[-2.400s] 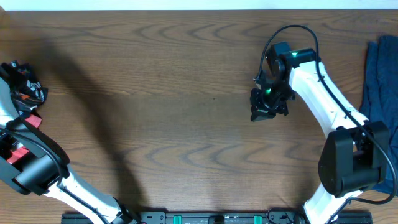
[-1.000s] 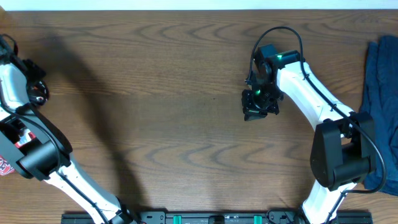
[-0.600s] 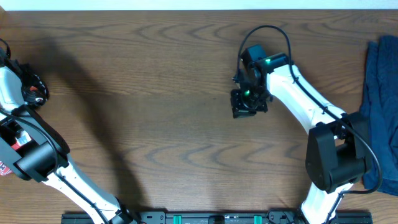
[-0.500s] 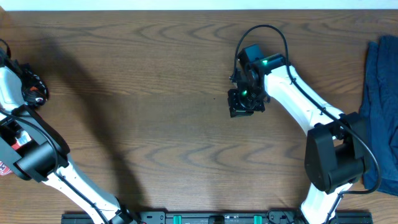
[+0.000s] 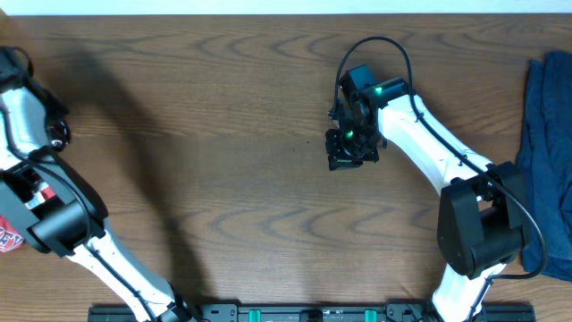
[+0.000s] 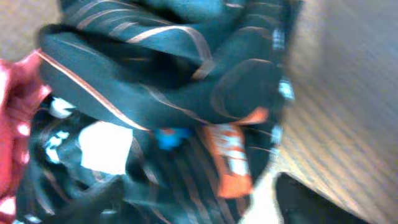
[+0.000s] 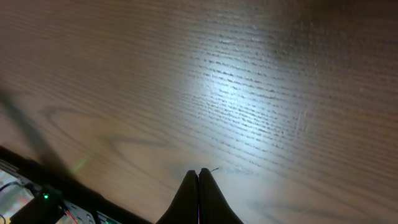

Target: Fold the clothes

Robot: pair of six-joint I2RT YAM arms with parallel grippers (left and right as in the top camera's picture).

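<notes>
Fetch step: left arm at the far-left edge, black jersey bunched under its camera, left gripper open. Right gripper clenched, empty. Next: grasp jersey, pull it onto table, spread flat.

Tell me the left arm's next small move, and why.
Probably lower the open left gripper and grasp the black jersey at the left edge: it sits bunched under the left wrist camera beside a red garment, nothing is spread for folding, and the right gripper hovers shut over bare wood.
</notes>
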